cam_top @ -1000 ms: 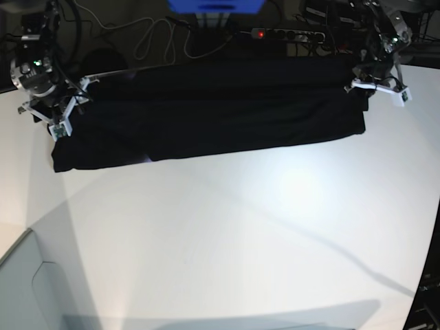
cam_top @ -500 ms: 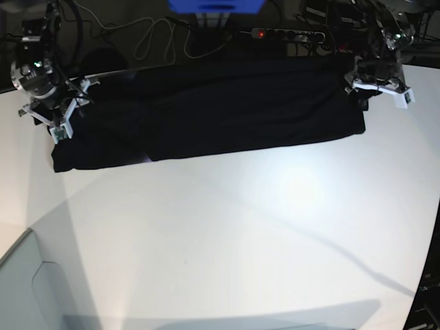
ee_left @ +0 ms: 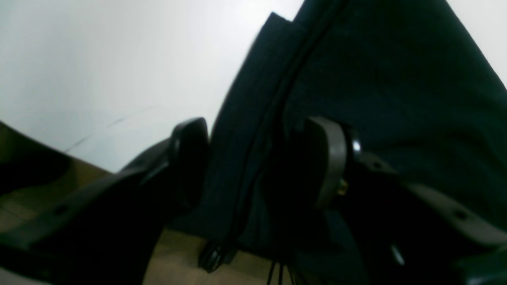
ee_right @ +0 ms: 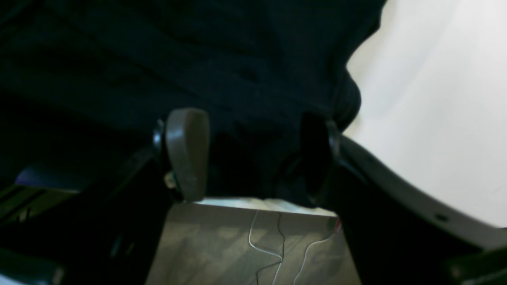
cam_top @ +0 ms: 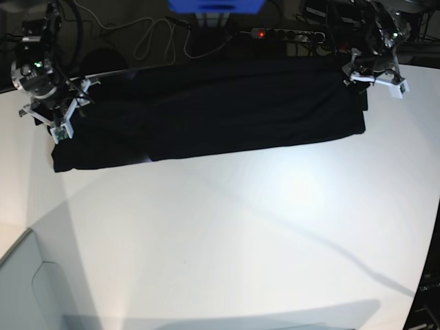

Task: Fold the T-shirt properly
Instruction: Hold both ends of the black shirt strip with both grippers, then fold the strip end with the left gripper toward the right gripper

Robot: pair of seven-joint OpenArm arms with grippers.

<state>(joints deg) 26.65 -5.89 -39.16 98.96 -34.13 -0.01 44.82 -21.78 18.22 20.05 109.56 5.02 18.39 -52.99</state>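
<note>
The black T-shirt [cam_top: 213,110] lies as a long, flat folded band across the upper part of the white worktop [cam_top: 227,234] in the base view, reaching from the upper left to the upper right of the frame. Only plain black cloth shows. The left gripper [cam_top: 375,74] sits at the band's upper right end; in its wrist view the jaws stand apart, with the shirt's folded edge [ee_left: 257,118] running between them, not pinched. The right gripper [cam_top: 56,113] is at the upper left end, its jaws also spread wide over dark cloth [ee_right: 253,79] without clamping it.
</note>
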